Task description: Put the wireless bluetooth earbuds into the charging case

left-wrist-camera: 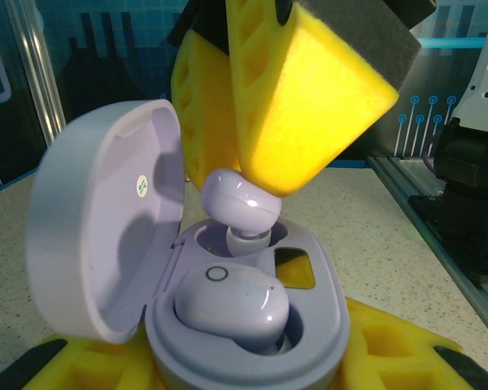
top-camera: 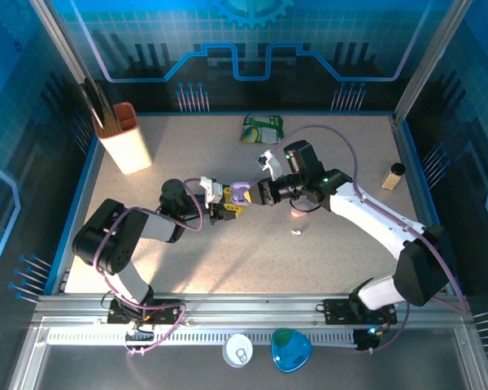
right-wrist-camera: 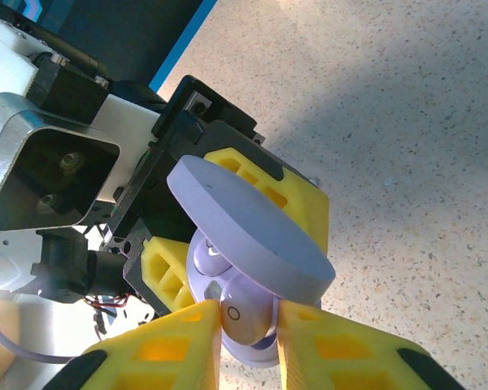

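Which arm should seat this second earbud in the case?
Right: the right gripper pinches the lilac earbud directly over the free socket, while the left gripper is occupied clamping the open charging case.

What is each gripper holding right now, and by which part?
The left gripper holds the open lilac case by its base. The right gripper pinches a lilac earbud by its rounded body.

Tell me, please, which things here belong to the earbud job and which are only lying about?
Belonging: lilac charging case, held by the left end effector; seated earbud; second earbud, in the right end effector.
Lying about: cream holder with sticks; green packet; small capped bottle; white disc; blue object.
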Robot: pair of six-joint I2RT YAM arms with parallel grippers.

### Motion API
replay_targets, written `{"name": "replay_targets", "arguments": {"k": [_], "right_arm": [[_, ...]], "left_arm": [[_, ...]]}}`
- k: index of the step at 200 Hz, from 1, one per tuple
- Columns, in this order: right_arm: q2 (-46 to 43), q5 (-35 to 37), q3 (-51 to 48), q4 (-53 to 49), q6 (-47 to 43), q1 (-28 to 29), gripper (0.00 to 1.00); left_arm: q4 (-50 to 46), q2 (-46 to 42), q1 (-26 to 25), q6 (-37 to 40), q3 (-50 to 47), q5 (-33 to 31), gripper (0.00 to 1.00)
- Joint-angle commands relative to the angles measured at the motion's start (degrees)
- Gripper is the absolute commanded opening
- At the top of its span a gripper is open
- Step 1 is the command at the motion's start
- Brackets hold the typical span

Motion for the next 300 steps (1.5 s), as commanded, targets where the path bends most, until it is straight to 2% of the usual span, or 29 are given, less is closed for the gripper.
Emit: {"name": "replay_targets", "arguments": {"k": [1, 55, 81, 104, 145, 173, 204, 223, 240, 249, 274, 300], "right_arm": [[-0.30, 2.55, 1.59, -2.60, -1.15, -0.77, 0.29], [-3.25, 6.82, 0.29, 0.99, -0.89, -0.74, 0.54], [-2.09, 5.93, 0.72, 5.00, -0.30, -0.67, 0.63], [0.74, 4.21, 3.44, 6.38, -0.40, -0.54, 0.65], [4.58, 0.73, 8.59, 3.08, -3.76, 0.80, 0.65], [3.35, -1.20, 7.21, 2.08, -4.97, 1.34, 0.63], [0.38, -2.58, 3.29, 3.68, -4.23, 1.49, 0.62], [-2.41, 2.37, 0.34, 7.06, -1.01, 1.22, 0.62], [-4.13, 5.51, -2.77, 11.86, 5.60, 0.03, 0.66], [-3.98, 3.95, -3.74, 14.18, 10.17, -1.00, 0.68], [-0.09, -6.27, -4.82, 20.53, 22.37, -2.32, 0.69], [3.87, -13.49, -8.07, 33.15, 33.64, -1.99, 0.66]], "left_arm": [[2.78, -0.50, 0.06, -0.41, -0.16, -0.09, 0.24], [2.65, -1.01, 0.94, -0.41, -0.67, -1.49, 0.23], [2.63, -0.56, 0.95, -0.99, -0.25, -0.29, 0.23], [2.91, -0.39, 0.94, -0.63, -0.43, -0.17, 0.23], [2.44, -0.40, 1.24, -0.93, -0.49, -1.11, 0.23], [1.72, -0.81, 2.19, -1.80, -0.78, -4.27, 0.20], [-4.06, -2.61, 3.05, 0.46, -0.44, -7.59, 0.21], [-5.13, -3.04, 3.03, 1.05, -0.26, -8.26, 0.22], [-3.59, -2.87, 2.95, -0.03, -0.17, -8.38, 0.22], [-1.92, -2.61, 2.90, -1.31, -0.12, -8.43, 0.22], [2.59, -1.56, 2.79, -4.24, 0.45, -8.43, 0.22], [2.70, -1.52, 2.83, -4.06, 1.16, -8.67, 0.21]]}}
